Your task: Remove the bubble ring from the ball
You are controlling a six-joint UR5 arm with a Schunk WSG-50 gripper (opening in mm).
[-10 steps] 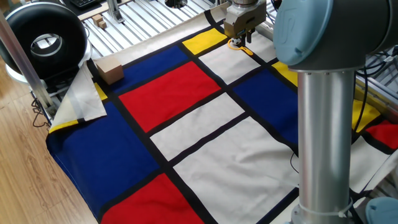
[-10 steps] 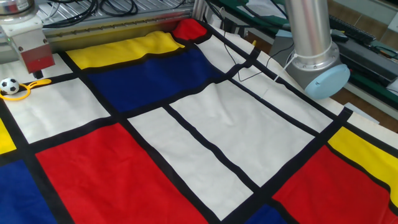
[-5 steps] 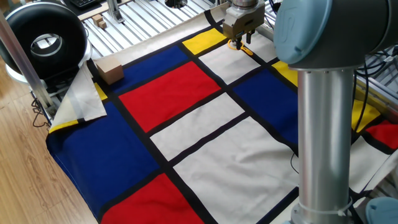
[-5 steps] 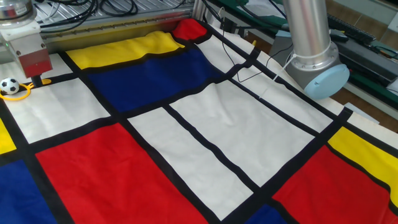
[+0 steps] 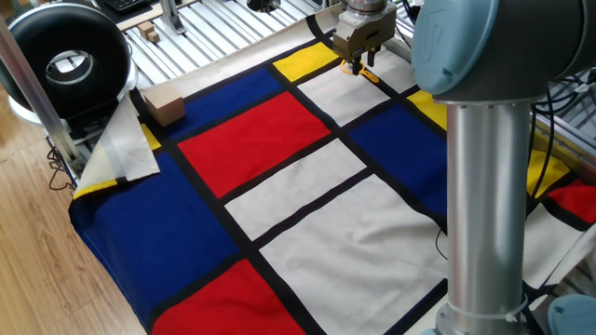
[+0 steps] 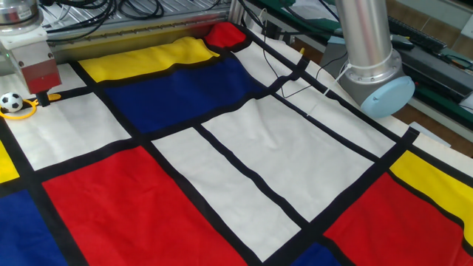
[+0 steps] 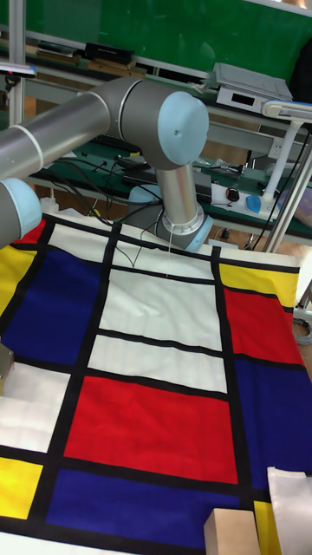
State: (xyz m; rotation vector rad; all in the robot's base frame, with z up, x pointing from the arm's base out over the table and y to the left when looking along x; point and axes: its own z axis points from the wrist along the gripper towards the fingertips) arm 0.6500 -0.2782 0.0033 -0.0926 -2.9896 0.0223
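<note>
The ball point(image 6: 10, 101), tiny and white with black patches, sits on a white cloth panel at the far left of the other fixed view. The orange-yellow bubble ring point(image 6: 20, 115) lies flat around it, its short handle pointing toward my gripper point(image 6: 45, 97). The gripper has come down over that handle, and its fingers appear open on either side of it. In one fixed view the gripper point(image 5: 357, 65) stands at the far edge of the cloth with a bit of the orange bubble ring point(image 5: 370, 76) showing beneath it; the ball is hidden there.
A patchwork cloth point(image 5: 279, 177) of red, blue, white and yellow panels covers the table. A cardboard box point(image 5: 162, 106) sits at its left edge by a folded-back corner. The arm's base point(image 6: 369, 74) stands at the far side, with cables nearby.
The gripper has dropped lower, down to the ring's handle. The ball and the ring have not moved.
</note>
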